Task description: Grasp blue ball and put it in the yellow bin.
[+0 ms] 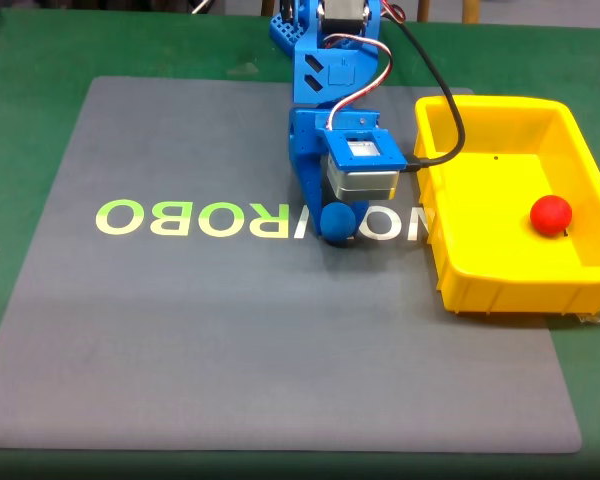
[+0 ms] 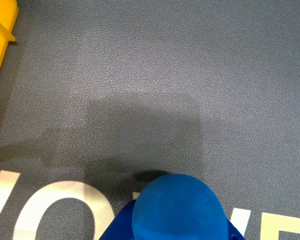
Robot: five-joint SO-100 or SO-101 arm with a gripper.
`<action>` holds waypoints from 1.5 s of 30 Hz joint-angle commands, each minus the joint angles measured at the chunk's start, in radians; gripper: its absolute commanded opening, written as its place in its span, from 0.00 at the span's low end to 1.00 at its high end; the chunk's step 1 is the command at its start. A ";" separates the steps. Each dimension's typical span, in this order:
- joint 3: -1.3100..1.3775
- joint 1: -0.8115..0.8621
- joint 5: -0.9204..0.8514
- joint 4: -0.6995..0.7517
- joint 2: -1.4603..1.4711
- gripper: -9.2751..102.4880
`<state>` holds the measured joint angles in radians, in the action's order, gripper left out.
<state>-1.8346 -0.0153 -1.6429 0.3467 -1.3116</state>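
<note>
Blue against blue, the small matte blue ball [image 1: 337, 222] sits at the tip of the blue plastic gripper [image 1: 338, 226], low over the grey mat [image 1: 230, 330]. The jaws seem pinched on it. A shallow hold could let it roll away before reaching the yellow plastic bin [image 1: 500, 275], just right in the fixed view.

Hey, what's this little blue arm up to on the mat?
The arm's gripper is down on the grey mat around a blue ball, apparently gripping it; the wrist view shows the ball just above the mat. A yellow bin sits to the right in the fixed view, with a red ball already inside.
</note>
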 commanded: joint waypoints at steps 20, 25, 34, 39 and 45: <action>0.032 -0.117 0.015 0.048 -0.466 0.08; 0.029 -0.207 0.009 0.086 -0.523 0.08; 0.029 -0.397 0.034 0.083 -0.477 0.08; 0.031 -0.437 0.044 0.080 -0.451 0.08; 0.031 -0.436 0.044 0.078 -0.453 0.08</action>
<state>-1.8362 -0.4418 -1.6061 0.4341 -1.7487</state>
